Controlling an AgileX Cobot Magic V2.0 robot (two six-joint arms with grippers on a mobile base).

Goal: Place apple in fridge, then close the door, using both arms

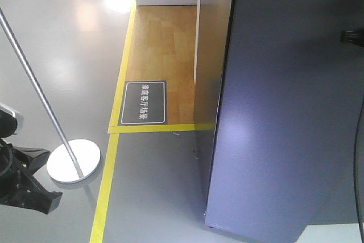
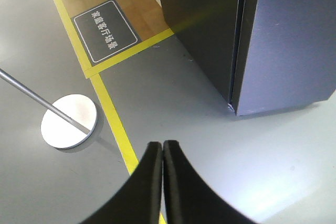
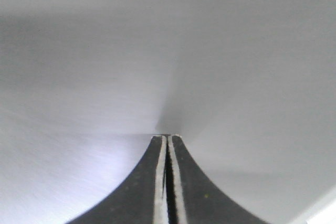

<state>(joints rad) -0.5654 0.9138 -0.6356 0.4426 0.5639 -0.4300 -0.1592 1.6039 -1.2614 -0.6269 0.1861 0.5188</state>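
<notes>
Grey floor [image 2: 173,98]; right claw [image 3: 168,139] closed, tips against the door [image 1: 284,112].

The left hand [image 2: 163,148] was matte black, its two fingers broad at the base and curving inward to narrow, blunt tips, the inner faces smooth and plain. The right hand [image 3: 168,139] had the same black, flared shape, though each finger carried a pale grey-white strip along its inner edge. In the front-facing view the left arm [image 1: 20,183] showed as a black, angular housing with a wedge-shaped end, a dark cable looping beside it and a small white rounded module above. A black part [image 1: 352,36] protruded at the right edge.
</notes>
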